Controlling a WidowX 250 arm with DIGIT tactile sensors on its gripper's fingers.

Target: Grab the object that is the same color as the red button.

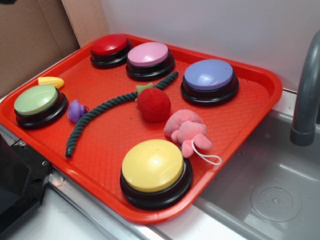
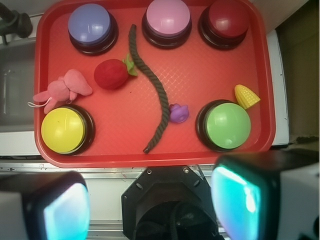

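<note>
Two lookalikes risk a wrong grab: red ball sits mid-tray, just beside the rope, pink plush near. Gripper fingers apart, high above, holding nothing.

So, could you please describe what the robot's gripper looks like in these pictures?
In the wrist view the gripper shows two broad, blurred fingers at the bottom edge, pale grey with a translucent cyan-tinted sheen on their inner faces. Between them sits a black, rounded mount with small screws. No cables or markings can be made out. In the exterior view only a black part shows at lower left.
</note>
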